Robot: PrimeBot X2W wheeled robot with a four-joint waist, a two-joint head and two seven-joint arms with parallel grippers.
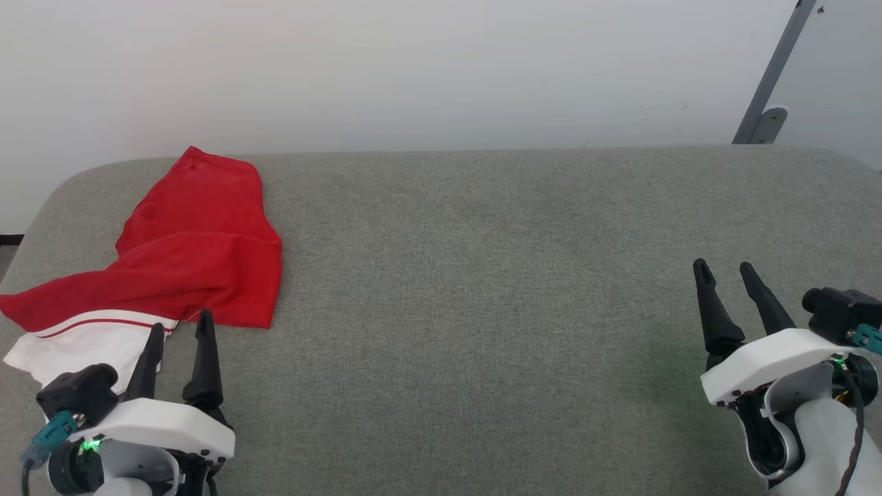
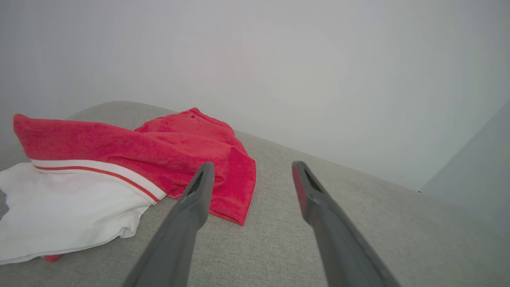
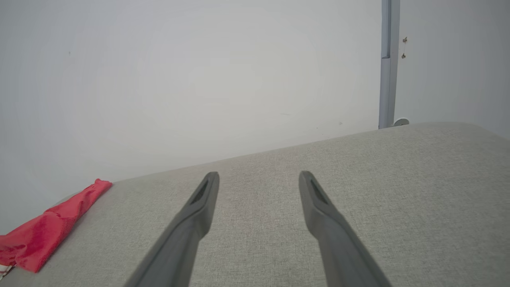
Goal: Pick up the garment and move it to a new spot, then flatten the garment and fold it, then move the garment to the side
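Garment (image 1: 200, 234) lies rumpled before left gripper (image 1: 180, 319), right gripper (image 1: 723, 264) well apart, all fingers spread, empty.

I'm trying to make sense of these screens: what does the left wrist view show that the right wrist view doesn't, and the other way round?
Left wrist: the wide white panel and red stripe of the garment, close beside the open left tool. Right wrist: a grey pole against the wall, beyond the open right tool. Both: the red garment, the grey cushion and the pale wall.
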